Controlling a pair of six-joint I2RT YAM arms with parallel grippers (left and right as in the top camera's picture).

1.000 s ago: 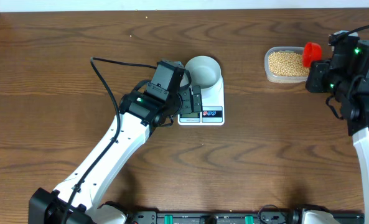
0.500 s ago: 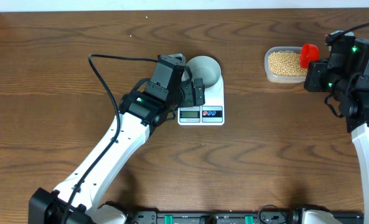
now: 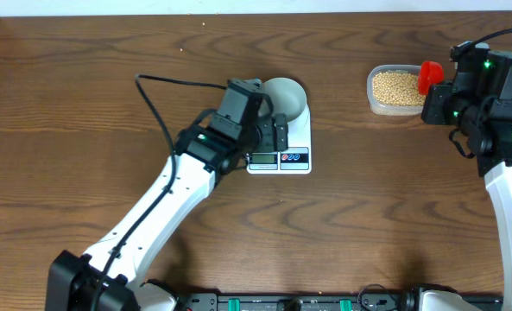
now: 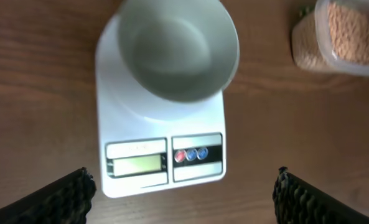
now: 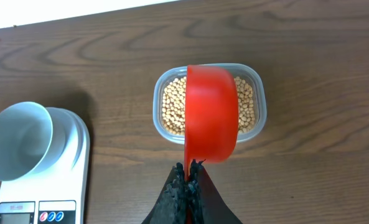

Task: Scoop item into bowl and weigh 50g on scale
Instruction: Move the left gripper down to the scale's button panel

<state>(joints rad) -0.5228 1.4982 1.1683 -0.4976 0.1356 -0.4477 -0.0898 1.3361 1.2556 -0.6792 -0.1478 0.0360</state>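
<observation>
The bowl [image 4: 172, 50] sits on the scale [image 4: 117, 118], whose display [image 4: 136, 165] looks too blurred to read. The left pincer [image 4: 184, 193] hangs spread above the scale's front. Right of the scale, the right pincer [image 5: 187, 177] pinches a red scoop [image 5: 211, 115] over the beans [image 5: 172, 109].

in the overhead view the left arm [image 3: 204, 147] hides the left edges of the scale [image 3: 297, 130] and bowl [image 3: 287, 97]. the display [image 4: 137, 165] reading is too blurred to read. the red scoop [image 5: 211, 112] covers the middle of the beans [image 5: 170, 109]. the tub [image 4: 305, 46] is cut off at the upper right of the left wrist frame.
</observation>
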